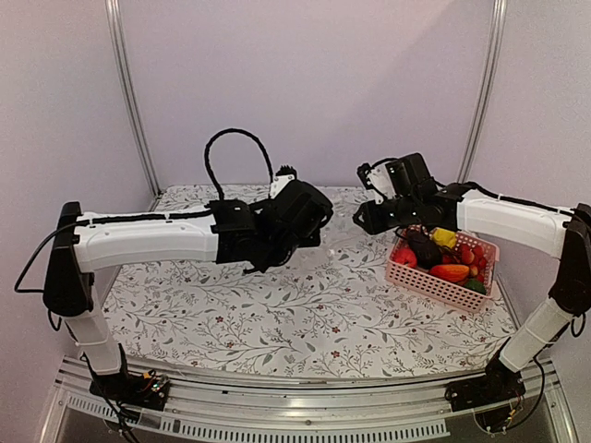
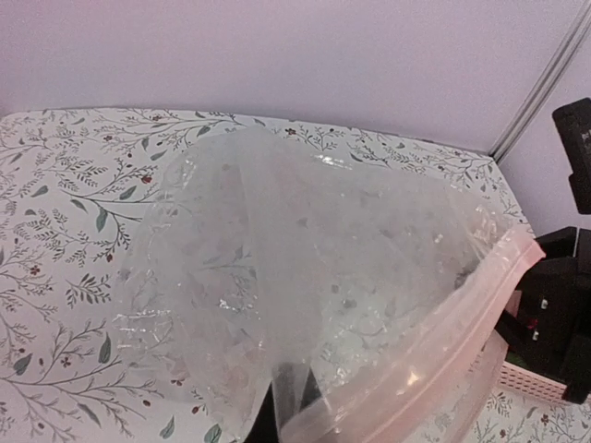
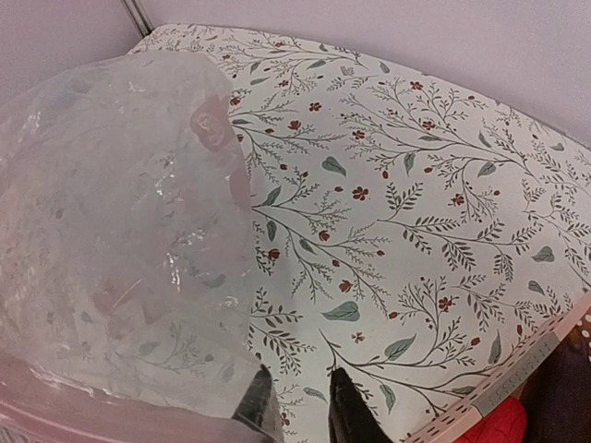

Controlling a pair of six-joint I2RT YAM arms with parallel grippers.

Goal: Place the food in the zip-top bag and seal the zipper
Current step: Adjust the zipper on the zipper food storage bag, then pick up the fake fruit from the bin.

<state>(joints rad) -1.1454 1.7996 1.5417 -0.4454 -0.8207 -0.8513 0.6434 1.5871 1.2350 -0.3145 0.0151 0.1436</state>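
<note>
The clear zip-top bag hangs in the air over the flowered table, between my two arms. My left gripper is shut on the bag's film just below its pinkish zipper. In the right wrist view the bag fills the left side. My right gripper stands slightly open beside it, with only tablecloth showing in the gap; the bag's edge drapes over the left finger. The food lies in the pink basket: a yellow piece, a dark eggplant, red ones and an orange piece.
The pink basket stands at the table's right side, just under and behind my right arm; its rim shows in the right wrist view with a red piece inside. Metal frame posts rise at the back corners.
</note>
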